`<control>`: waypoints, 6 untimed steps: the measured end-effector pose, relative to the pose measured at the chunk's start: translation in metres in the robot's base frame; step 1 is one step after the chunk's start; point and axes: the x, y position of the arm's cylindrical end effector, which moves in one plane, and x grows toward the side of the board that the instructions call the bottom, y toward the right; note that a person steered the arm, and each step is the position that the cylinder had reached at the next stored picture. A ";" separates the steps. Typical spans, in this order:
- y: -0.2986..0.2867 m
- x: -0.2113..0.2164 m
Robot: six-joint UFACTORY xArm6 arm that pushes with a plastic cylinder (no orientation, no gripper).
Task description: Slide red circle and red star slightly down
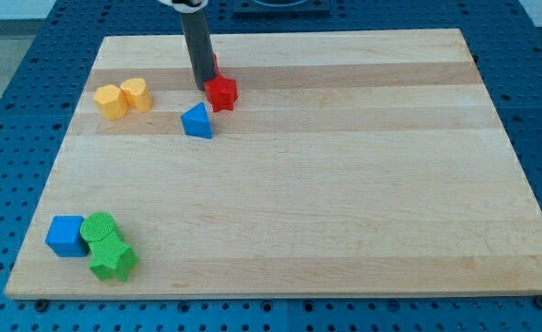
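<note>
The red star (221, 92) lies near the view's top, left of centre, on the wooden board (345, 184). The red circle (214, 63) is mostly hidden behind the rod; only a red sliver shows at the rod's right edge, just above the star. My tip (203, 86) rests on the board at the star's upper left, touching or nearly touching it.
A blue triangle (197, 122) lies just below and left of the star. A yellow hexagon (111, 101) and a yellow heart (136, 93) sit at the view's left. A blue cube (66, 235), a green circle (99, 227) and a green star (112, 260) cluster at the bottom left.
</note>
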 end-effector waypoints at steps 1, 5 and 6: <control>-0.012 0.001; -0.033 -0.062; 0.015 -0.001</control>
